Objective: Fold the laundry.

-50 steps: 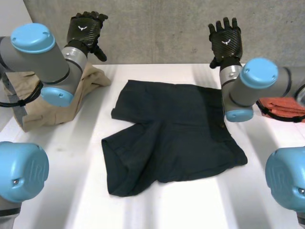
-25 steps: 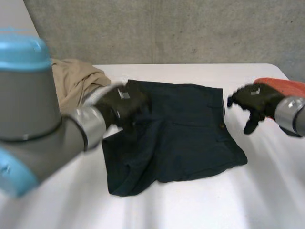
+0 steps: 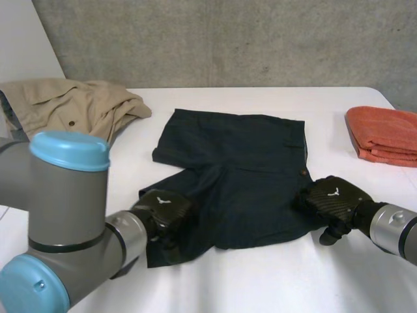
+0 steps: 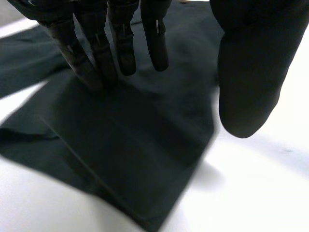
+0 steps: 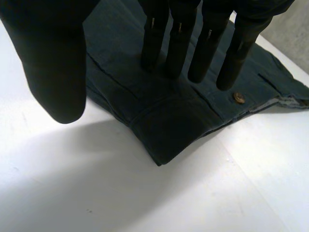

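Having just descended, the left hand (image 3: pixel 161 208), lower left, hangs spread-fingered over a hem corner of the dark shorts (image 3: pixel 241 163) lying mid-frame on the surface (image 3: pixel 260 280); the right hand (image 3: pixel 333 201), lower right, likewise spread, covers the other corner: folding can probably begin.

— Colour of the shorts (image 3: pixel 241 176)?
— Plain dark blue-green, no pattern; the button (image 5: pixel 238 97) is brass-coloured.
— And around them?
— White worktop (image 3: pixel 260 280), beige shirt (image 3: pixel 71 107), orange towel (image 3: pixel 384 134), mottled grey wall (image 3: pixel 228 39). My left robot hand (image 3: pixel 161 210) and right robot hand (image 3: pixel 333 199): black, a small white mark on each back.
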